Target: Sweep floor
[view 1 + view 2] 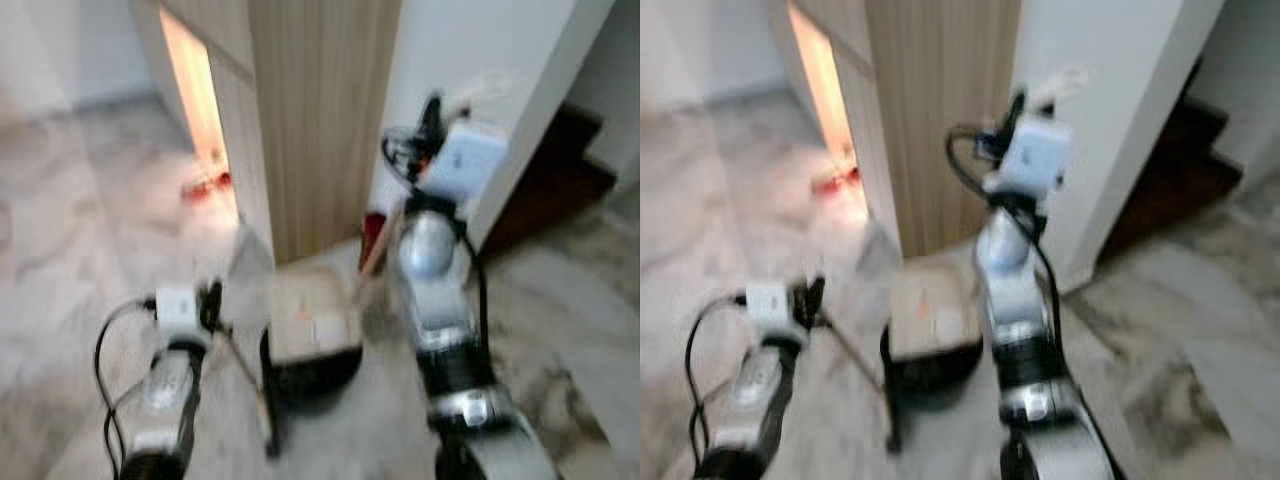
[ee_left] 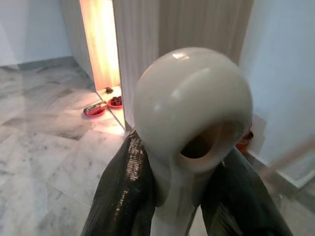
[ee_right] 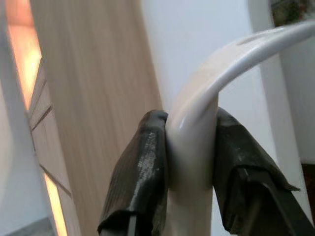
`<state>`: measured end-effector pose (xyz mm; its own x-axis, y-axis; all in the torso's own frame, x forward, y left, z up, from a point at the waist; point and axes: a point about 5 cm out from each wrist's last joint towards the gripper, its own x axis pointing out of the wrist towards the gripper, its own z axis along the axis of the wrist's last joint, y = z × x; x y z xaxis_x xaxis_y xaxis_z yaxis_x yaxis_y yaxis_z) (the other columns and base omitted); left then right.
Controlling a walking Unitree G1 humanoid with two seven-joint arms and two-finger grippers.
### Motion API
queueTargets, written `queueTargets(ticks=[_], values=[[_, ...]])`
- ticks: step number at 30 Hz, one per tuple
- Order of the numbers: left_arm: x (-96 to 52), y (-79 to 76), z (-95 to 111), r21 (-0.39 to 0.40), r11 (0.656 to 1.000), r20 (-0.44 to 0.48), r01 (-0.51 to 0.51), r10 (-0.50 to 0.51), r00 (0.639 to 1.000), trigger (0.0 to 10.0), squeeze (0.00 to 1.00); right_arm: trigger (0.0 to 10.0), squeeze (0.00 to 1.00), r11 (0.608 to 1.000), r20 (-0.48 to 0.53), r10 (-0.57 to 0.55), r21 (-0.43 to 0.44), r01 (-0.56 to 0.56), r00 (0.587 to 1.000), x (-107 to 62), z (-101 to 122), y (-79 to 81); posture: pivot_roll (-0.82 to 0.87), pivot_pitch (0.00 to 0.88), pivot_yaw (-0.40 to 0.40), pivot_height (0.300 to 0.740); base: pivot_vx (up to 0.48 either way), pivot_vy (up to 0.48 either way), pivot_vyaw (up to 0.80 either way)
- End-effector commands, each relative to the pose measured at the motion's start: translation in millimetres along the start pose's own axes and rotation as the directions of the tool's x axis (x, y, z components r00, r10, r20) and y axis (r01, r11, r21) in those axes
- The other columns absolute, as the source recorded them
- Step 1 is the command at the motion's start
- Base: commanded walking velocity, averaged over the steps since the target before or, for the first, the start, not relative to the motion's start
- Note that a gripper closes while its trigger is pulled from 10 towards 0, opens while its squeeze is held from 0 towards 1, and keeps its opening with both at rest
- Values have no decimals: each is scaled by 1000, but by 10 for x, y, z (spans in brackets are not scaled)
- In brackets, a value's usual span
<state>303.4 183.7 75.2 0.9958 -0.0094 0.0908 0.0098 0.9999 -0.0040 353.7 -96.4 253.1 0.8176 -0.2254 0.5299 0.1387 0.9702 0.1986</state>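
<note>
Broom handle [image 3: 197, 123] in left claw, dustpan handle [image 2: 192, 113] in right claw.

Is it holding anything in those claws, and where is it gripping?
Yes. The left gripper clamps the broom handle just below its rounded end; the right gripper clamps the dustpan handle below its curved top.

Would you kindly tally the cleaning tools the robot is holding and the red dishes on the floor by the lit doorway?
Dustpan, handle in the right gripper: 1
Broom, handle in the left gripper: 1
Red dishes on the floor: 2
Total: 4
</note>
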Motion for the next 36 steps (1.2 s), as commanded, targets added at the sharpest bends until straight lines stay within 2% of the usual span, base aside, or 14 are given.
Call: queueTargets(ticks=[1,8,14,18,23,26,28,30,34,36], values=[[-1,-13,25,1,1000,21,5,-5,1000,10000,0,10000,0,1000,76,8,24,-10,997,61,163,43,1,0,19,740,0,0,0],[-15,-10,16,-2,1000,19,5,-5,1000,10000,0,10000,0,1000,87,10,16,-11,996,63,178,44,0,0,18,740,0,0,0],[-23,-19,11,-2,1000,19,8,-8,1000,10000,0,10000,0,999,147,31,28,-35,989,51,264,77,-1,0,17,740,0,0,0],[-28,-21,10,-3,1000,21,9,-9,1000,10000,0,10000,0,997,252,77,-26,-73,965,6,387,124,1,0,17,740,0,0,0],[-32,-25,7,-4,1000,21,12,-12,1000,10000,0,10000,0,993,286,120,-45,-112,951,-30,424,176,1,0,16,740,0,0,0],[-32,-28,10,-7,1000,24,13,-13,1000,10000,0,10000,0,974,373,225,-124,-192,900,-101,509,267,0,0,15,740,0,0,0],[-32,-29,10,-7,1000,24,14,-14,1000,10000,0,10000,0,970,383,240,-133,-205,892,-115,519,284,0,0,15,740,0,0,0],[-32,-37,10,-9,1000,24,17,-17,1000,10000,0,10000,0,954,408,300,-153,-259,862,-198,544,359,-2,0,16,740,0,0,0],[-32,-40,11,-10,1000,26,19,-18,1000,10000,0,10000,0,940,419,341,-172,-295,842,-259,547,403,-2,0,14,740,0,0,0],[-31,-41,12,-12,1000,27,19,-18,999,10000,0,10000,0,920,435,390,-210,-330,812,-312,552,444,-2,0,14,740,0,0,0]])
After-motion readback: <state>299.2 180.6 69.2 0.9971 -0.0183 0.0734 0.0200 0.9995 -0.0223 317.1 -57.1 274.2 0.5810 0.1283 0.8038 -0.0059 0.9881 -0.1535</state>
